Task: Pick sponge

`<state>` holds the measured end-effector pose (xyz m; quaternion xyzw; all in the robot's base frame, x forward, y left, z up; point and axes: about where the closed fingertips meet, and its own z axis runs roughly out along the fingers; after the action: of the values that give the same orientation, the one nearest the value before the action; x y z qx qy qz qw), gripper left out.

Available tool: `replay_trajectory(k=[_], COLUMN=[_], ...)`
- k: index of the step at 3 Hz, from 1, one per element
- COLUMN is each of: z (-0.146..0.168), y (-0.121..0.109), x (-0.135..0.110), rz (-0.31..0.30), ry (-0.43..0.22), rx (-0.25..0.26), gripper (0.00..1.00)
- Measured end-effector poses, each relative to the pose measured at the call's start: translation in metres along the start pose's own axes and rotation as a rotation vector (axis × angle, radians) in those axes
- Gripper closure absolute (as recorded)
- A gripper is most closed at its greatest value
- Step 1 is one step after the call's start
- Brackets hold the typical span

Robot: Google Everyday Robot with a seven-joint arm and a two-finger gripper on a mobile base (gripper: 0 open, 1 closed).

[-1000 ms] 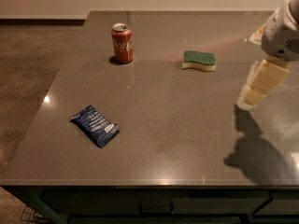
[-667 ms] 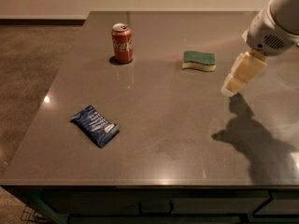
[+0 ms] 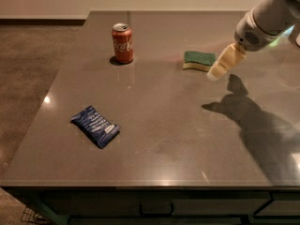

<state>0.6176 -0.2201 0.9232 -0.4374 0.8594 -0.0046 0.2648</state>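
Note:
The sponge, dark green on top with pale yellow foam below, lies flat on the grey table toward the back right. My gripper, with cream-coloured blocky fingers, hangs from the grey arm that enters from the upper right. It sits just to the right of the sponge, close to its right end and a little above the table. It holds nothing that I can see.
A red soda can stands upright at the back, left of the sponge. A blue snack packet lies at the front left. The table's left and front edges drop off to the floor. The arm casts a dark shadow at the right.
My gripper has moved left and away from the camera, from the table's right side to just beside the sponge. The sponge, can and packet have not moved.

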Motion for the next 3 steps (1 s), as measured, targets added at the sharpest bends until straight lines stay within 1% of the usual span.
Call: replay_trajectory(k=[1, 2, 3], z=[0.031, 0.06, 0.081], y=[-0.026, -0.041, -0.05], x=[-0.006, -0.009, -0.012], rz=[0.092, 0.16, 0.207], ry=[-0.029, -0.039, -0.046], rx=[0.005, -0.01, -0.022], gripper=[0.0, 0.0, 0.0])
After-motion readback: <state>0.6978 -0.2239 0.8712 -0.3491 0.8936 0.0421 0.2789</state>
